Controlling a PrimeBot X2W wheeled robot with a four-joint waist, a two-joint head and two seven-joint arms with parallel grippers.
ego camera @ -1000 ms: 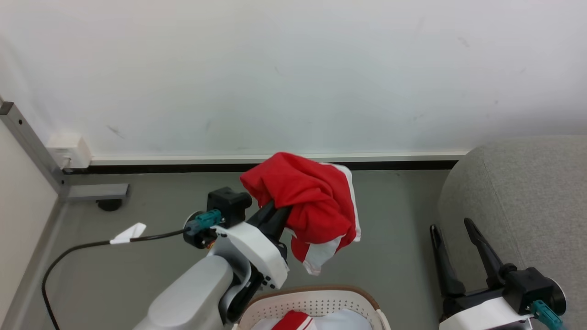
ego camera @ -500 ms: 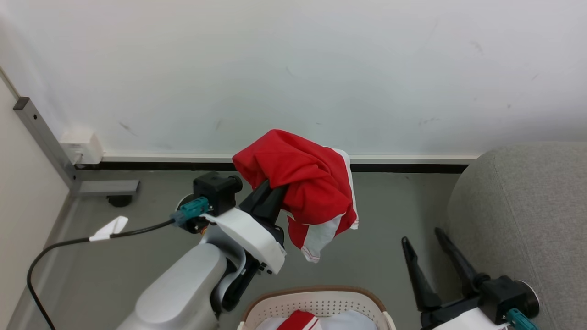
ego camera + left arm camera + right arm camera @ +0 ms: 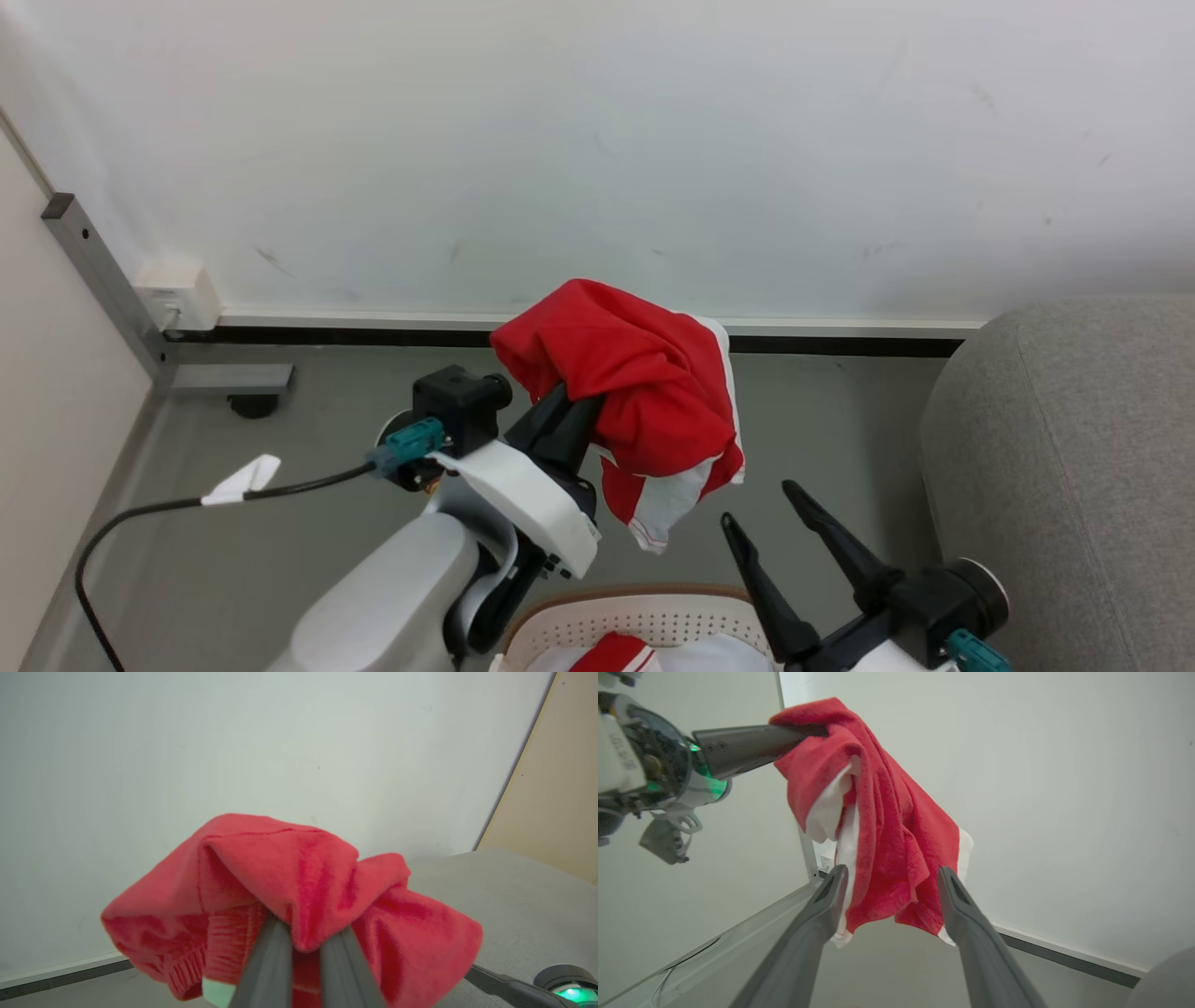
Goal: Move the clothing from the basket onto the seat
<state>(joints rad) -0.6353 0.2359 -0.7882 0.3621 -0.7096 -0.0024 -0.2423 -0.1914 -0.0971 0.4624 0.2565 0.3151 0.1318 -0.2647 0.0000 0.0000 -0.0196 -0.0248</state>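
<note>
the task is barely under way: the left claw (image 3: 566, 422) is pinched tight on one red garment (image 3: 644, 401), holding it in the air above the basket (image 3: 635, 618) and well short of the seat (image 3: 1064, 448), whose visible part carries no clothing. the right claw (image 3: 758, 505) is spread wide and empty, just below the hanging cloth. more red and white clothing (image 3: 616, 653) lies in the basket, so most of the moving is left.

Nothing here can really be read. A short line of dark print runs up the white wrist casing (image 3: 617, 752) behind the left gripper (image 3: 817, 730), but it's too small and blurred to make out.
</note>
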